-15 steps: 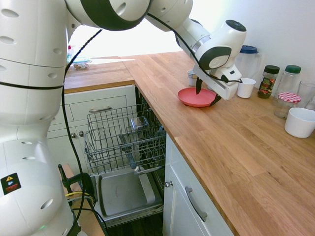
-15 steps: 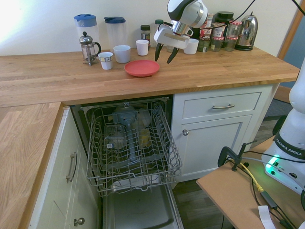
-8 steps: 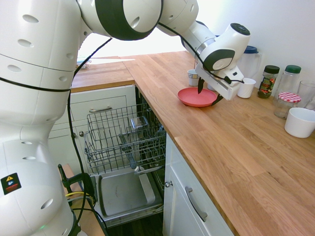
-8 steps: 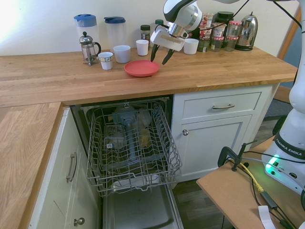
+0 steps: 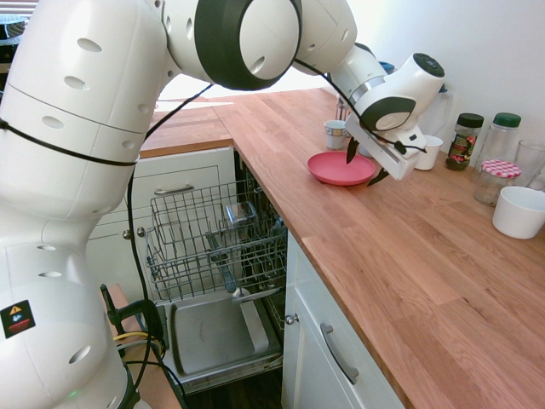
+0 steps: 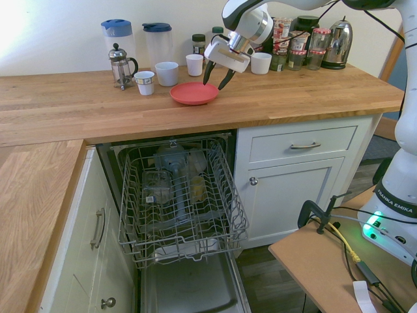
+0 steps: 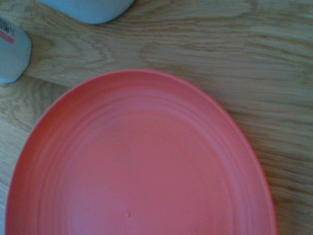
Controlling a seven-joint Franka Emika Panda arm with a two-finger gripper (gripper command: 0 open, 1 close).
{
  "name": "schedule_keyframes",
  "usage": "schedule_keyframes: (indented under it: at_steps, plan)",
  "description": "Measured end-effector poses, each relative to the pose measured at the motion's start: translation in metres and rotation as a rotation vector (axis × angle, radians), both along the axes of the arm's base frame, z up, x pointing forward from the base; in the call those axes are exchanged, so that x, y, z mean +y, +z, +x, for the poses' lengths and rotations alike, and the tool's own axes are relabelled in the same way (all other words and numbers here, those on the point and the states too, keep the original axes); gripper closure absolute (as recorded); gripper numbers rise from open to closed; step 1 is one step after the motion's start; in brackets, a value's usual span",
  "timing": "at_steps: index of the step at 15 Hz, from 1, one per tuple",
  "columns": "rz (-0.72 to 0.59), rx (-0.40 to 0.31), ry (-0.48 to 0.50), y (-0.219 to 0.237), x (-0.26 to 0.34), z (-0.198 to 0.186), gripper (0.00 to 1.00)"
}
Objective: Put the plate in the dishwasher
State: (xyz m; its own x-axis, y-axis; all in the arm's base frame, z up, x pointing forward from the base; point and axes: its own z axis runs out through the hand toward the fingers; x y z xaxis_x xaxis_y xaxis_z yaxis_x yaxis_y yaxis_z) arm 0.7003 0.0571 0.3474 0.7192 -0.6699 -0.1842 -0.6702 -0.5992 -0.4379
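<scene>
You are in a kitchen with an L-shaped wooden worktop and white cupboards under it. Your claw hangs over the worktop with its two dark fingers spread and nothing between them, tilted steeply down. The plate lies flat on the worktop well below and beside the fingertips, toward the mugs in the second exterior view. In the first exterior view one finger hangs over the plate's far rim and the other just outside it, so the claw looks set to straddle that edge; I judge no contact yet, as the fingers are still well above the plate. The plate is round, so no long axis matters: only the rim nearest the claw does. The wrist view is filled by the plate, soft in focus, its lower part cut off.

Below the worktop edge the dishwasher stands open, rack pulled out and partly loaded. What sits in the rack is hard to make out. Mugs and jars stand behind the plate.
</scene>
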Motion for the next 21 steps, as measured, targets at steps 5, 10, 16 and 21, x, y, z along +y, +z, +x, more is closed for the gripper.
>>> schedule_keyframes:
  at_steps: [5, 10, 16, 21]
  plan:
    - [0.008, 0.012, 0.016, -0.012, 0.008, 0.010, 1.00]
    - [0.025, 0.024, 0.026, -0.019, 0.011, 0.011, 1.00]
    - [0.072, 0.015, 0.039, -0.030, 0.008, 0.012, 1.00]
    - [0.097, 0.004, 0.053, -0.036, 0.006, 0.012, 1.00]
